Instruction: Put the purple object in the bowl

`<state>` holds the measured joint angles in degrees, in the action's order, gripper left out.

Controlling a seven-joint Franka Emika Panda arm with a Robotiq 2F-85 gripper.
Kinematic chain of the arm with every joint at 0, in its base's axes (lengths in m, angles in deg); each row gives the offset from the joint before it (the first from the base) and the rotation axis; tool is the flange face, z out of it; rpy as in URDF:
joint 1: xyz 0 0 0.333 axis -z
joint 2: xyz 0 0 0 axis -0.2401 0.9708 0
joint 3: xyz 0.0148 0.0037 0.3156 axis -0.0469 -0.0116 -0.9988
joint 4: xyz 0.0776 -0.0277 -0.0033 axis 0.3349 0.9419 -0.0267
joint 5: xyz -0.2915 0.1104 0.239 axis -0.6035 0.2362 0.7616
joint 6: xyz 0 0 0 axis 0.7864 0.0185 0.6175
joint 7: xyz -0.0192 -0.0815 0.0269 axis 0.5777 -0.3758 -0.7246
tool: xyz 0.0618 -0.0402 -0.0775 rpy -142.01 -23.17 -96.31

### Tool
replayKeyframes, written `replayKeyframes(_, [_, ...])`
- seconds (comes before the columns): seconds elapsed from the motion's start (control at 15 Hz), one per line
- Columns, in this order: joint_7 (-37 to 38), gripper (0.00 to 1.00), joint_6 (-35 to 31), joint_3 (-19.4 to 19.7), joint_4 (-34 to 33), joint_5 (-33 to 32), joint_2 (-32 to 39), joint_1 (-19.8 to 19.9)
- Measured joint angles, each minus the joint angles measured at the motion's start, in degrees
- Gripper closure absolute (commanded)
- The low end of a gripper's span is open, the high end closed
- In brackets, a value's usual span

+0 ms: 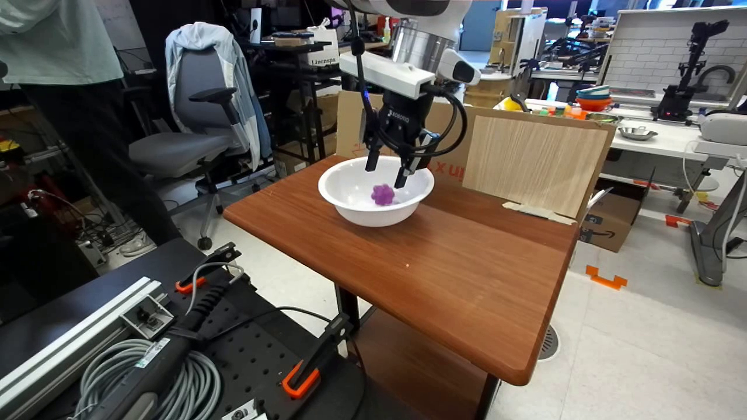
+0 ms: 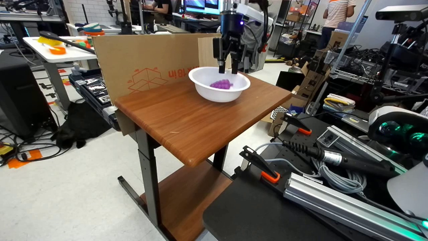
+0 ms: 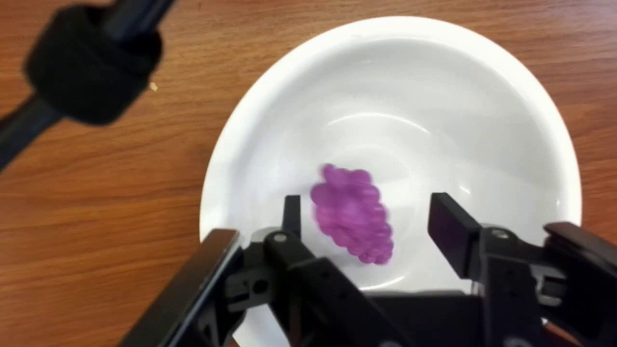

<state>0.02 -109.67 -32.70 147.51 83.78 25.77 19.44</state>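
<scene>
Well, the gripper (image 1: 385,176) hangs over the bowl (image 1: 373,217) with its jaws parted and unclenched, and the purple object (image 1: 383,195) is inside the bowl, as both exterior views show. In the wrist view, white shows on either side of it, a narrow strip towards one of the fingers (image 3: 292,214) and a broader one towards its partner, so neither is pinching it. The outline is a bit smeared there, and from here I can't tell whether it rests on the bottom. Nor can I tell whether the fingertips dip below the rim; in the wrist view they show well within its circle, with white bowl between them and the edge.

The bowl sits level on the brown table (image 1: 455,256), and a long stretch of wood runs from it to the near corner in both exterior views. Along the far long edge a cardboard panel (image 2: 147,60) rises like a low wall, with a pale wood-grain board (image 1: 531,163) against it. A dark bench (image 1: 251,357) stands near the opposite edge, and a strip of floor (image 1: 283,277) shows between the two. A thick-sleeved dark cable (image 3: 94,65) crosses the wrist view's corner, to the side of the rim.
</scene>
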Motion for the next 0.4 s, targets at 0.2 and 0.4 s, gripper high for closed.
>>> replayKeyframes(0.2, [-0.09,0.00,2.37,-0.55,-1.05,0.00,-0.78,0.00])
replayKeyframes(0.4, [-2.27,0.00,7.89,-0.74,-0.47,0.00,-4.84,0.03])
